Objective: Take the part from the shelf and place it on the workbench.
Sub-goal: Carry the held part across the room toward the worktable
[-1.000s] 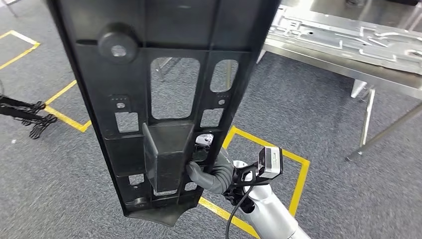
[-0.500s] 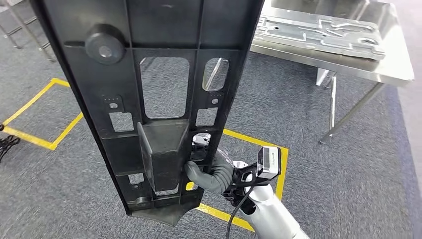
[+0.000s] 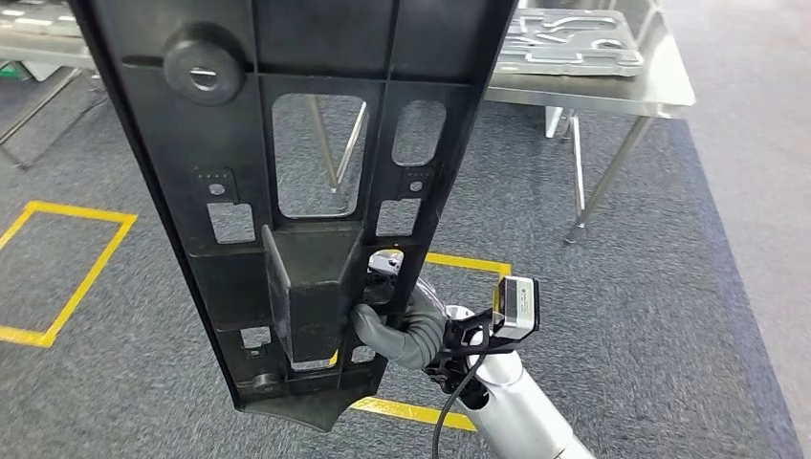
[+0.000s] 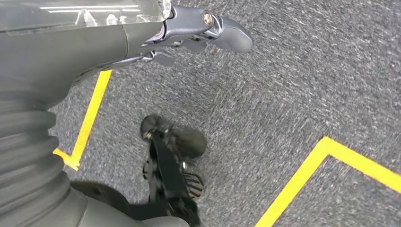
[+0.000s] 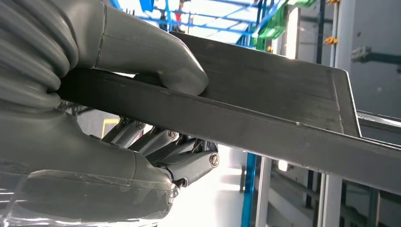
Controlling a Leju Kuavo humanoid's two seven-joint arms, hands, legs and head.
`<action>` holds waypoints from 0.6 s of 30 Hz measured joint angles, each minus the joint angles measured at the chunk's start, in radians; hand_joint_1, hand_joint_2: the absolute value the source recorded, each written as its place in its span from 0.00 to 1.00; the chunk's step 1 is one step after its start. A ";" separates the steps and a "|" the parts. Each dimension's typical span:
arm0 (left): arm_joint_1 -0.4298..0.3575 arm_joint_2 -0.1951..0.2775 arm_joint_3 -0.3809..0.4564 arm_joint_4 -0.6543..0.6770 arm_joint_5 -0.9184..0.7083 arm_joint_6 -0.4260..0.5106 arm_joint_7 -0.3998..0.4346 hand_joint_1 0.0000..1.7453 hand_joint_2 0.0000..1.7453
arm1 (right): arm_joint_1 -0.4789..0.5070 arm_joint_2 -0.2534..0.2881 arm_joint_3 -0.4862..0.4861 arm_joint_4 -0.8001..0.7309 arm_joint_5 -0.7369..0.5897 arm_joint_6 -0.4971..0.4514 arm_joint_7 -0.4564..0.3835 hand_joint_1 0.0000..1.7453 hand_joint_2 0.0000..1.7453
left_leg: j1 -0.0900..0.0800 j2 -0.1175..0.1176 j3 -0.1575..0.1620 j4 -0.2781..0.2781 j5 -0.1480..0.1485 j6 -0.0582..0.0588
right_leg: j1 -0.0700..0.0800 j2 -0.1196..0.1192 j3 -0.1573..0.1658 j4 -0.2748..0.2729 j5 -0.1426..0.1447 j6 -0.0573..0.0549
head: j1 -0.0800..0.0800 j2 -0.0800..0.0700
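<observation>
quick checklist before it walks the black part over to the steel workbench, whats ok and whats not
1. Grip: right hand holds the black part near its lower end, thumb over one face, fingers under the other. Ok.
2. Part attitude: held upright, long way up. Ok.
3. Forward view: the part covers much of the head view. Not ok.
4. Landing spot: workbench already carries a silver panel; free room cannot be judged from here. Cannot tell.
5. Left hand: hangs over the carpet, holding nothing. Ok.
6. Path: grey carpet with yellow tape lines ahead. Ok in the part that shows.
</observation>
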 joint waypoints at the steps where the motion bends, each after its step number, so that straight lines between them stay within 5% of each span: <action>1: 0.002 0.000 0.000 0.000 0.000 -0.002 -0.001 0.00 1.00 | 0.001 0.001 0.001 0.000 0.000 0.000 0.001 1.00 1.00 | 0.000 -0.006 -0.028 0.058 -0.019 -0.001 | 0.002 0.014 0.000 0.000 0.001 -0.001 | 0.000 0.000; 3: 0.004 0.000 0.000 0.000 -0.004 -0.006 -0.002 0.00 1.00 | 0.003 0.001 0.001 0.000 0.000 0.000 0.002 1.00 1.00 | 0.000 -0.010 -0.037 0.067 0.004 0.004 | 0.006 0.043 0.001 0.001 0.001 -0.002 | -0.001 0.000; 6: 0.003 0.001 0.000 0.000 -0.008 -0.007 -0.002 0.00 1.00 | 0.002 0.002 0.001 0.000 0.000 0.000 0.003 1.00 1.00 | 0.000 -0.061 0.051 -0.134 0.110 0.024 | 0.010 0.083 0.004 0.004 0.002 0.000 | 0.000 0.000; 8: 0.003 0.001 0.000 0.000 -0.009 -0.008 0.000 0.00 1.00 | 0.001 0.003 0.002 0.000 0.000 0.000 0.003 1.00 1.00 | -0.003 -0.092 0.082 -0.204 0.127 0.035 | 0.006 0.105 -0.003 0.005 0.006 0.010 | 0.000 0.000; 10: 0.001 0.002 0.000 0.000 -0.008 -0.012 0.003 0.00 1.00 | 0.001 0.003 0.002 -0.002 0.000 0.000 0.003 1.00 1.00 | -0.004 -0.079 0.087 -0.215 0.127 0.041 | 0.002 0.125 -0.010 0.003 0.012 0.024 | -0.001 0.000; 11: -0.001 0.002 0.000 0.000 -0.009 -0.015 0.005 0.00 1.00 | 0.000 0.003 0.002 -0.003 0.000 -0.001 0.003 1.00 1.00 | -0.003 -0.068 0.090 -0.223 0.131 0.045 | 0.003 0.116 -0.013 0.005 0.010 0.030 | 0.000 0.000; 13: -0.003 0.001 0.000 0.000 -0.009 -0.023 0.007 0.00 1.00 | -0.004 0.002 0.002 -0.005 0.001 -0.003 0.006 1.00 1.00 | 0.001 -0.047 0.095 -0.238 0.140 0.054 | 0.006 0.061 -0.038 0.057 -0.026 0.041 | 0.003 0.000; 15: 0.000 0.001 0.000 0.000 -0.010 -0.029 0.009 0.00 1.00 | -0.008 0.002 0.002 -0.005 0.002 -0.008 0.015 1.00 1.00 | 0.000 -0.027 0.096 -0.240 0.138 0.058 | 0.002 0.008 -0.099 0.185 -0.091 0.050 | 0.007 0.000; 17: 0.002 0.002 0.000 0.000 -0.011 -0.032 0.010 0.00 1.00 | -0.007 0.001 0.002 -0.003 0.002 -0.015 0.025 1.00 1.00 | 0.000 -0.013 0.095 -0.238 0.129 0.057 | -0.007 -0.003 -0.147 0.281 -0.115 0.059 | 0.007 0.000; 18: 0.002 0.001 0.000 0.000 -0.013 -0.034 0.010 0.00 1.00 | -0.007 0.000 0.002 -0.002 0.002 -0.017 0.027 1.00 1.00 | 0.001 -0.008 0.097 -0.237 0.123 0.054 | -0.012 -0.005 -0.142 0.274 -0.099 0.062 | 0.007 0.000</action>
